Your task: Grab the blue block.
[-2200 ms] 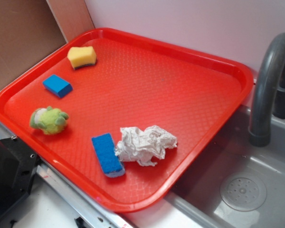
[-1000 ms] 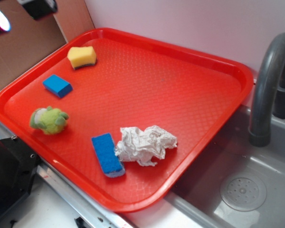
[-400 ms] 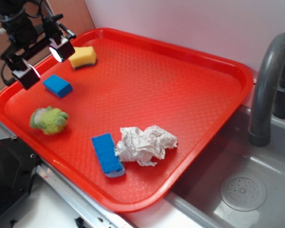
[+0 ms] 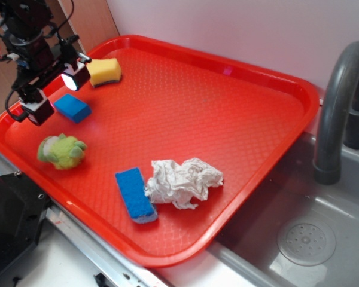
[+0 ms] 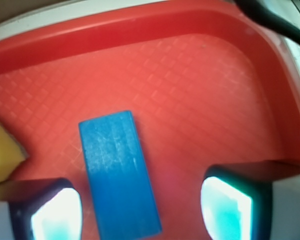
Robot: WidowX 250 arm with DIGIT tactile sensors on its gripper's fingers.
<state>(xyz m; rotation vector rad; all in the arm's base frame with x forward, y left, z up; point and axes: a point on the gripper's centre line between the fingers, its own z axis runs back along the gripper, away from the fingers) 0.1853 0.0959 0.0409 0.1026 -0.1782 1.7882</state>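
the blue block (image 4: 72, 107) is a small, smooth brick of one even bright blue, lying flat on the red tray (image 4: 227, 119) near its far-left corner. in the wrist view the blue block (image 5: 119, 172) runs lengthwise between the two lit pads, much closer to the one beside the yellow sponge, with bare red tray on the other side before the second pad.

the gripper (image 4: 52, 92) hangs over the block with its jaws spread wide, one finger on each side, nothing clasped. i cannot tell whether the pads reach the tray surface.

taking the block as the mark: the yellow sponge (image 4: 103, 71) sits just beyond it toward the back wall, apart from it but close to one finger. the green plush toy (image 4: 61, 150) lies nearer the front, apart from the block. the tray's raised rim curves round close behind the block on the left, so there is little room on that side. to the right the tray floor lies open and bare for a long stretch. the flat blue sponge (image 4: 134, 194) and the crumpled paper towel (image 4: 182, 182), touching each other, are well apart from the block toward the front edge. the grey faucet (image 4: 338, 107) and sink (image 4: 305, 239) lie far off, past the tray's right rim.
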